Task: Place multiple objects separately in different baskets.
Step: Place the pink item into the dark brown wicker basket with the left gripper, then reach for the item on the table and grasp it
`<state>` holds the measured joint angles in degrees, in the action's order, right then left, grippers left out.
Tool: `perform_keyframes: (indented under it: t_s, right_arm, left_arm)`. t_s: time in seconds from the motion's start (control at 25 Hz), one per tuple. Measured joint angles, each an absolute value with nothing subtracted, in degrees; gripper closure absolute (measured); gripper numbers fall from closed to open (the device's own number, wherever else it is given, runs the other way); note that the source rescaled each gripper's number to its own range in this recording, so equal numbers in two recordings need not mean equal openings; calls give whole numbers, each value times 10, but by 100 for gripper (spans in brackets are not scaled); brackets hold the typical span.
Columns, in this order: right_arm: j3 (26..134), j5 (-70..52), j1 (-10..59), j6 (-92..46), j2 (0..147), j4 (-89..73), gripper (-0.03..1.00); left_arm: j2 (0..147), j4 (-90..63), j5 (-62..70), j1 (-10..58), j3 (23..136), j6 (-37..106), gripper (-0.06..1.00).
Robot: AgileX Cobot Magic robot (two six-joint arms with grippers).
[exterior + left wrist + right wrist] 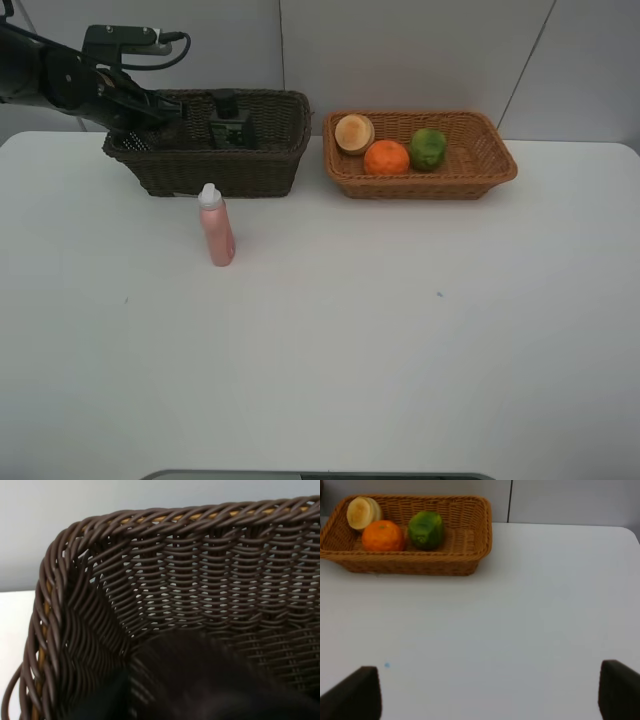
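The dark brown basket [225,165] stands at the back left with the dark green bottle [230,126] inside. My left gripper [148,128] hangs over its left end; the left wrist view shows only the basket's inner wall [200,595] and a dark blur, so I cannot tell how the jaws stand. The pink bottle [215,226] stands upright on the table in front of that basket. The light tan basket [480,170] holds the peach-like fruit [354,133], the orange [386,158] and the green fruit [428,148]. My right gripper [487,692] is open and empty over the table. The mauve cup is out of view.
The white table [380,330] reaches to a white wall behind the baskets. The two baskets stand side by side with a narrow gap between them. The tan basket [470,535] lies well beyond the right gripper.
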<state>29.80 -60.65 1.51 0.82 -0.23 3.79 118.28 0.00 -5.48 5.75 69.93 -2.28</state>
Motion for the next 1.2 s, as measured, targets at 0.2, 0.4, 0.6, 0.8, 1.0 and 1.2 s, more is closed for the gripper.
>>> perform_keyframes:
  t_s: [0.2,0.4,0.6,0.8,1.0,1.2]
  right_arm:
    - [298,-606,15,8,-2,38,12]
    - [298,-606,15,8,-2,38,12]
    - [298,-606,15,8,-2,38,12]
    - [298,-606,15,8,-2,38,12]
    - [298,-606,15,8,-2,38,12]
    - [298,-606,15,8,-2,38,12]
  left_arm:
    - [1180,0,-47,58,699,-23,9]
    - [1150,0,-32,58,699,-23,7]
    - [1102,0,0,58,699,-22,7]
    - [1052,0,76,58,699,-22,7]
    - [1003,0,174,69,699,-22,6]
    - [961,0,274,98,699,-23,-4]
